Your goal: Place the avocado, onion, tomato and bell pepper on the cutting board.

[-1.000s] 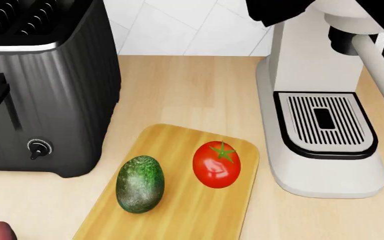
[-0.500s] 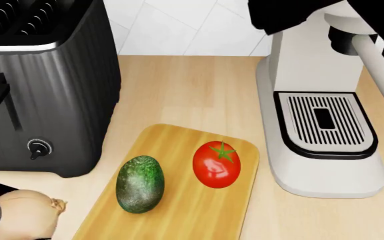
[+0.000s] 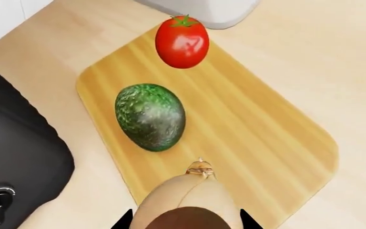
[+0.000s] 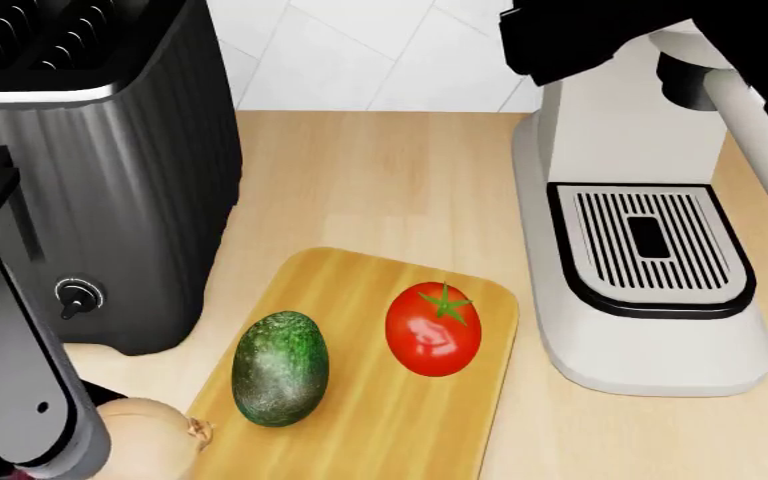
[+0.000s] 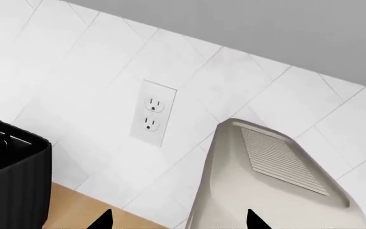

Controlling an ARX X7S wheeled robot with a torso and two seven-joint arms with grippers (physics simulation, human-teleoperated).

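left gripper (image 3: 183,223) clenched on the onion (image 3: 186,202) above the cutting board (image 3: 259,129) near edge | avocado (image 4: 279,367) just beyond: release could roll onion into it or off the board | tomato (image 4: 432,328) farther on the board | right gripper: raised, state cannot be told

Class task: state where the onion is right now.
In the head view the onion sits low at the left, in the left gripper, beside the cutting board edge near the avocado.
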